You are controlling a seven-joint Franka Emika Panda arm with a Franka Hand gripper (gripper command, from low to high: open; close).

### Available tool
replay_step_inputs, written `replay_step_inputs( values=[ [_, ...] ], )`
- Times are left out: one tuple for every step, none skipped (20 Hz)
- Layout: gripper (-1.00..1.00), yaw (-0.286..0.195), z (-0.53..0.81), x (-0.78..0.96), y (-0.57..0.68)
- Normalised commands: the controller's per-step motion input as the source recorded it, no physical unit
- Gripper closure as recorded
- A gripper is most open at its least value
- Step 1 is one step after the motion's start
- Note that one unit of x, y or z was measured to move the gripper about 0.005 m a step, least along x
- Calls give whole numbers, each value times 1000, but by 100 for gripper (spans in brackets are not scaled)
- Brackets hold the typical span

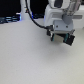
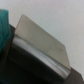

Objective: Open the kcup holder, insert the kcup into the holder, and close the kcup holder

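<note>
In the exterior view my gripper (image 1: pixel 60 37) hangs low over the white table at the upper right. Its dark fingers (image 1: pixel 52 35) stand around a dark mass that I cannot make out. A small green spot (image 1: pixel 50 33) shows at one finger; it may be the kcup's top. The wrist view is blurred. It shows a teal-green shape (image 2: pixel 4 30) at the picture's edge, a tilted silvery flat panel (image 2: pixel 40 42), and a black body (image 2: pixel 25 70) beside it, which may be the kcup holder. I cannot tell whether the fingers hold anything.
The white table (image 1: pixel 30 60) fills most of the exterior view. Dark clutter with blue-green bits (image 1: pixel 10 20) lies along the far edge on the exterior view's left. A black cable (image 1: pixel 32 19) loops down from the arm.
</note>
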Motion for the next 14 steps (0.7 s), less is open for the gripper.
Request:
replay_step_inputs(
  values=[
    [-100, 112, 6, -367, 519],
    [-100, 113, 6, -357, 528],
    [-100, 103, 10, -369, 558],
    [-100, 90, 12, -397, 593],
    [-100, 83, 21, -418, 612],
    [-100, 80, 24, -459, 620],
    [-100, 76, 24, -467, 626],
    [-100, 89, 16, -495, 538],
    [-100, 88, 46, -521, 538],
    [-100, 96, 14, -516, 532],
    [-100, 91, 13, -564, 512],
    [-100, 80, 13, -676, 456],
    [-100, 71, -2, -794, 405],
    [-100, 69, -10, -907, 360]
  ],
)
